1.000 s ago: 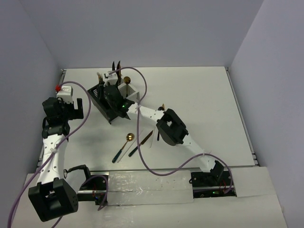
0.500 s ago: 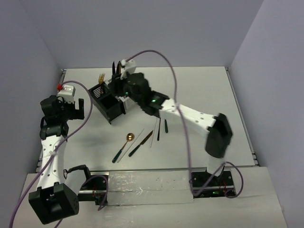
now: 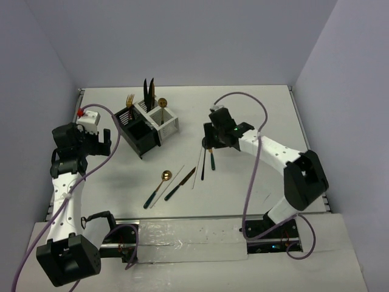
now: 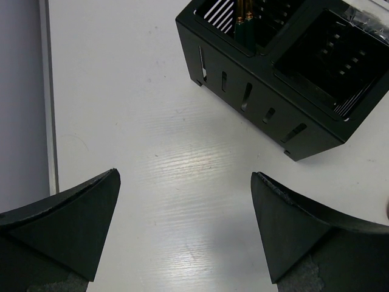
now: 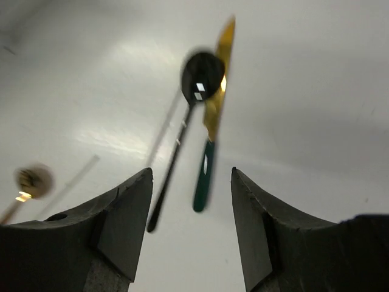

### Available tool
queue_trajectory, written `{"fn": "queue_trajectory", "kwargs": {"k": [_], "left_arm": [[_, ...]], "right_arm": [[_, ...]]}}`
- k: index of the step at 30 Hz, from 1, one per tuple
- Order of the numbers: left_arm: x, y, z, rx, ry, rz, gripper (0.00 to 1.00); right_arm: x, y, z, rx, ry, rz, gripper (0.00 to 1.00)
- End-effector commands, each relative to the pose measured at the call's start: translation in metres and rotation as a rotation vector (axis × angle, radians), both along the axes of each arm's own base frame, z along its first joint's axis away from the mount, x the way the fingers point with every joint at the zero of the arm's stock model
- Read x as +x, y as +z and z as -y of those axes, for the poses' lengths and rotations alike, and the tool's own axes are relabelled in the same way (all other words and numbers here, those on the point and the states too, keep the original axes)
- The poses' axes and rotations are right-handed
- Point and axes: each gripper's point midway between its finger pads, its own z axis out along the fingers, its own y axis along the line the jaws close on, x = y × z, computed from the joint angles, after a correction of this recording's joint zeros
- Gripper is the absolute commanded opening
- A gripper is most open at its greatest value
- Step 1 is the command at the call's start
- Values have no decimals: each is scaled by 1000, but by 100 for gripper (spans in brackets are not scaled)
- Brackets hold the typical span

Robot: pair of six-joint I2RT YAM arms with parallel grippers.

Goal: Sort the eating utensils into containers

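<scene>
The black caddy (image 3: 137, 131) and the white caddy (image 3: 165, 121) stand joined at the back left. They hold a gold fork (image 3: 129, 99), black knives (image 3: 149, 92) and a gold spoon (image 3: 162, 103). My right gripper (image 3: 208, 140) is open and empty above a black spoon (image 5: 202, 76) and a gold knife with a green handle (image 5: 204, 175), which lie side by side. My right gripper (image 5: 191, 171) has its jaws on either side of the green handle's end, above it. My left gripper (image 3: 102, 140) is open and empty left of the black caddy (image 4: 285, 79).
A gold spoon with a green handle (image 3: 158, 186), another green-handled knife (image 3: 180, 183) and thin pale chopsticks (image 3: 195, 174) lie near the table's middle front. The gold spoon (image 5: 33, 181) shows blurred in the right wrist view. Walls close the table's left, back and right.
My right arm has swung away from the caddies to the right and now hangs over the black spoon and gold knife. The left arm has barely moved.
</scene>
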Motion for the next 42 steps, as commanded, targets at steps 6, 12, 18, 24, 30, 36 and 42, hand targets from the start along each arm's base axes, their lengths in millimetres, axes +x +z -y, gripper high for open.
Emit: {"fn": "queue_trajectory", "kwargs": {"k": [6,12,18,24,30,36,42], "left_arm": [[1,9,-3,20,0,25,99],[-1,4,-7,42,8,17,99],[2,3,-9,46,19,23,99],[1,6,-9,51,17,27,99],[1,7,-12,66,26,30,99],[4,5,-11,51,25,31,99],[11,-5,-13,16,58,22,99]], "right_arm": [[-21,-79,4,-146,46,-272,61],[-15,-108,6,-207,32,-352,53],[-6,-123,12,-252,11,-395,48],[-7,-130,28,-294,-26,-420,7],[-2,-107,48,-312,-92,-336,0],[39,-6,41,-202,-155,23,0],[52,206,-32,202,-63,778,0]]}}
